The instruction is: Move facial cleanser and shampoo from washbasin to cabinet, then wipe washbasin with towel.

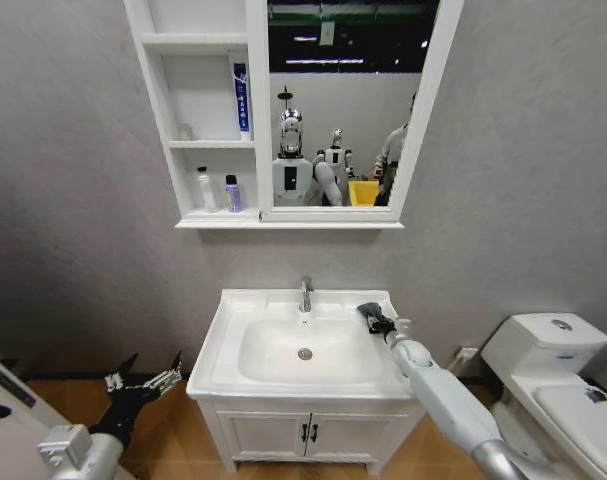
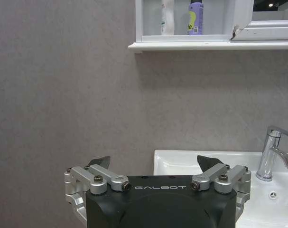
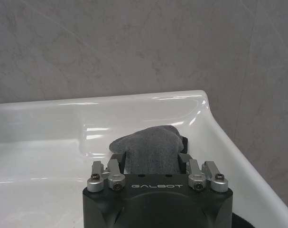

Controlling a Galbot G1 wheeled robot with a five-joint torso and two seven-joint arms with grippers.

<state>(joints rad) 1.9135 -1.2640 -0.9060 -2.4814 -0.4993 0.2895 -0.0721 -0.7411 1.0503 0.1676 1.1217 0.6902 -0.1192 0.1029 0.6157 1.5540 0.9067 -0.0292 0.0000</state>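
— How was the light?
— Even and soft, from overhead. The mirror (image 1: 343, 100) reflected ceiling strip lamps against a dark room. The washbasin (image 1: 233, 375) carried pale glare streaks along its back rim, and the cabinet (image 1: 193, 120) threw a soft shadow on the wall below.
— Sharpness?
— The head view bowed straight lines outward near its edges. The wrist views were crisp, though the tap (image 2: 272, 154) shone brightly.

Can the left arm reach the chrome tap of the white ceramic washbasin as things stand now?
Probably yes. The left end effector hangs open beside the washbasin, left of it, and nothing stands between it and the chrome tap. The right end effector is releasing the dark grey towel at the far right corner.
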